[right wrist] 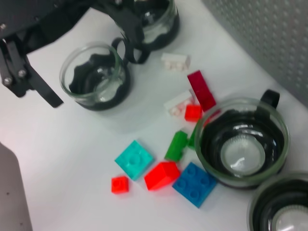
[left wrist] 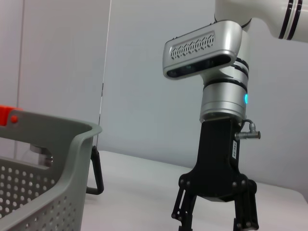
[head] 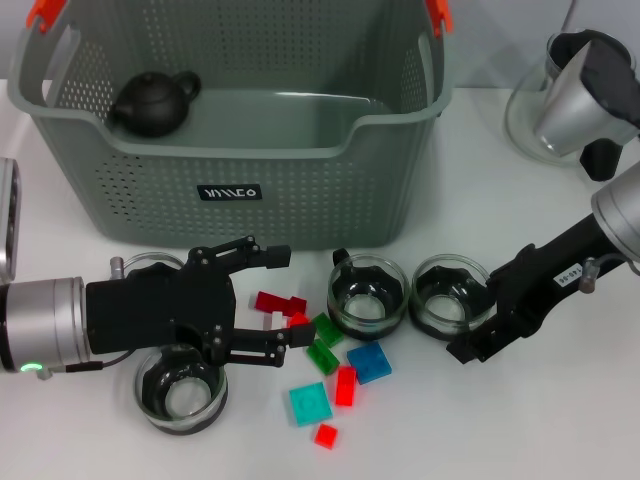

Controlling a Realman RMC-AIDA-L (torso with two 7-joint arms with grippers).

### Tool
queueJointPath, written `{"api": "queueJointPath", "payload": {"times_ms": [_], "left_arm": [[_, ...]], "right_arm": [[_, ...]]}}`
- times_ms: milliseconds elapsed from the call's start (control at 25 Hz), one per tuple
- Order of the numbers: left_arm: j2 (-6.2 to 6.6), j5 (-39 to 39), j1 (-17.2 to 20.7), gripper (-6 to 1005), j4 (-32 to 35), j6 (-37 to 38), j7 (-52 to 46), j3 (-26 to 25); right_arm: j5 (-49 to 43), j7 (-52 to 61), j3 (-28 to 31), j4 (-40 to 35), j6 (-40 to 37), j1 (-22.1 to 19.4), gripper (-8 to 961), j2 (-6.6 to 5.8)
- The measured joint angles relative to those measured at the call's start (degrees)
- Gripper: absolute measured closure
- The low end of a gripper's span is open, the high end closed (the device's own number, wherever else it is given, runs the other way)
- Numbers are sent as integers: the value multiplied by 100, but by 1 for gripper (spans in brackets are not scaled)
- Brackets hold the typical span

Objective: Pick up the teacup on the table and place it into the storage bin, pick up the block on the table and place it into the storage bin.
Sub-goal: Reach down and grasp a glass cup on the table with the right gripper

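The grey storage bin (head: pixel 300 190) stands at the back with a black teapot (head: pixel 155 100) inside it. Several glass teacups sit in front: one (head: pixel 178 390) near my left arm, and two side by side (head: pixel 368 295) (head: pixel 450 295). Loose blocks lie between them, among them a dark red block (head: pixel 278 302), a blue block (right wrist: pixel 195 184), a teal block (right wrist: pixel 134 160) and a green block (right wrist: pixel 176 145). My left gripper (head: pixel 295 296) is open, high over the dark red block. My right gripper (head: pixel 468 350) is open beside the rightmost teacup.
A clear glass jug stands at the back right. A further teacup (head: pixel 150 265) sits behind my left gripper, close to the bin wall. Small white bricks (right wrist: pixel 175 61) and red bricks (right wrist: pixel 162 174) are scattered among the cups.
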Motion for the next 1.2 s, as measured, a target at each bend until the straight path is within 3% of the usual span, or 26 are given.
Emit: {"api": "queueJointPath", "payload": {"times_ms": [960, 1200], "left_arm": [[-4, 0, 22, 49, 2, 1, 68, 0], [-9, 0, 49, 49, 2, 1, 73, 0]], "right_arm": [[-24, 580, -1408, 25, 724, 443, 96, 37], [-29, 669, -1668, 403, 1149, 535, 97, 44]]}}
